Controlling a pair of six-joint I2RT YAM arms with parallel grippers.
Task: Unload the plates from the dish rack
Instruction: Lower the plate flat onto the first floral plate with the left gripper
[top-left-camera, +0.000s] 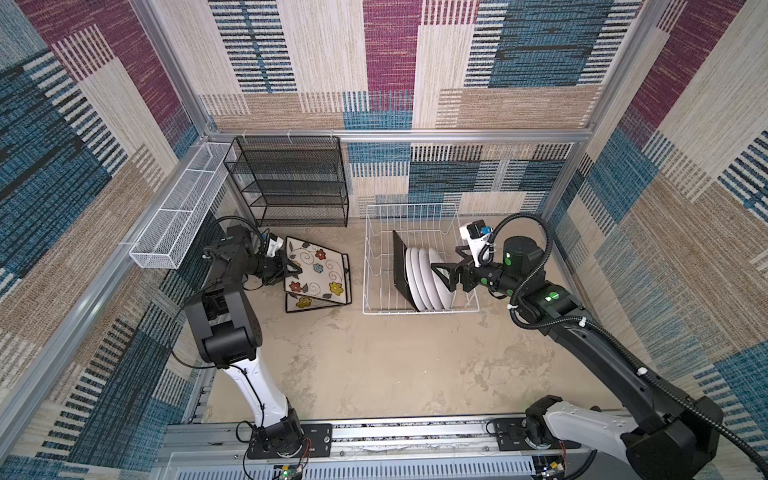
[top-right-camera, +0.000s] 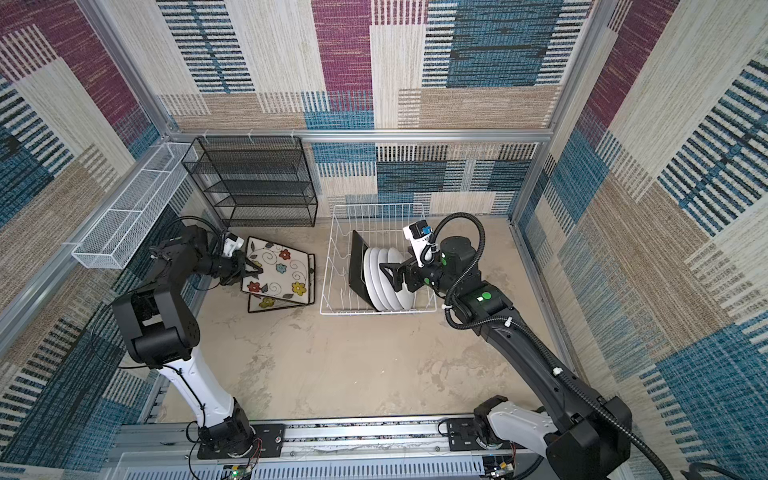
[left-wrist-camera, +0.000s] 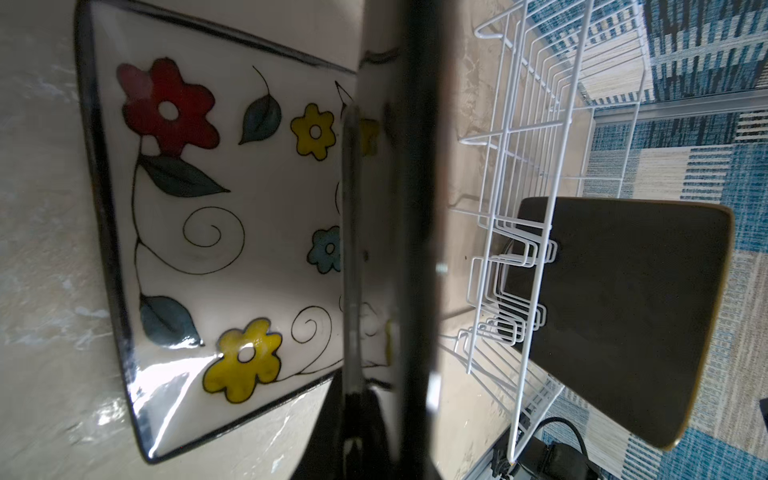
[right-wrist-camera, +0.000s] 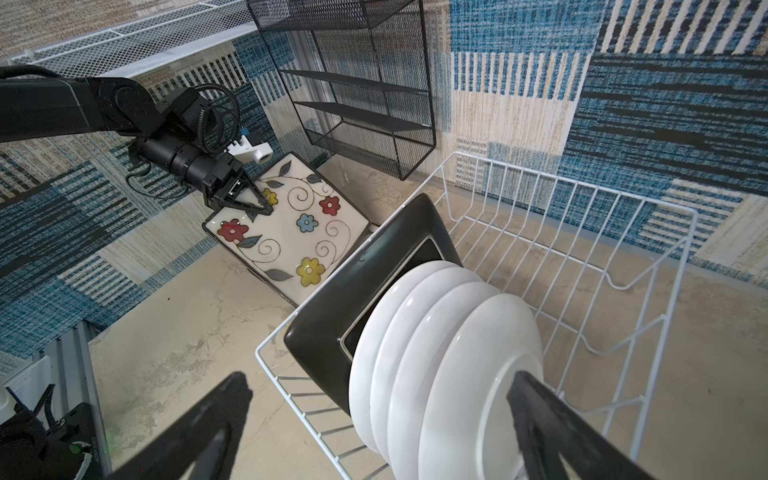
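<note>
In both top views the left gripper (top-left-camera: 292, 270) is closed on one edge of the held square plate (top-left-camera: 320, 268). This plate hangs tilted, flowers up, over the lower square plate (top-left-camera: 305, 303), which lies on the table (top-left-camera: 374, 365) beside the dish rack (top-left-camera: 365, 266). I cannot tell if the two plates touch. The right gripper (top-left-camera: 446, 264) stands wide open and holds nothing, at the near end of the row of round plates (top-left-camera: 424, 278).

In the left wrist view the held square plate (left-wrist-camera: 415, 187) shows edge-on as a dark band, and the lower square plate (left-wrist-camera: 208, 208) lies flat behind it. The grip is on the rim only. I judge that the plate may swing or slip and strike the one below, and glazed corners chip easily.

In the right wrist view one of the fingers (right-wrist-camera: 536, 407) is in front of the nearest round plate, and the other appears outside the rack wall. The round plates stand very close together. A finger pushed between them may tip the row, or hook a wire and drag the light rack.

The dish rack (right-wrist-camera: 623, 232) holds five plates. Four are round plates (right-wrist-camera: 449, 353), upright, and at the far end of their row stands the racked square plate (right-wrist-camera: 374, 282), dark and leaning. In the black mesh shelf (right-wrist-camera: 357, 81) and the white mesh basket (right-wrist-camera: 145, 37) I see nothing.
</note>
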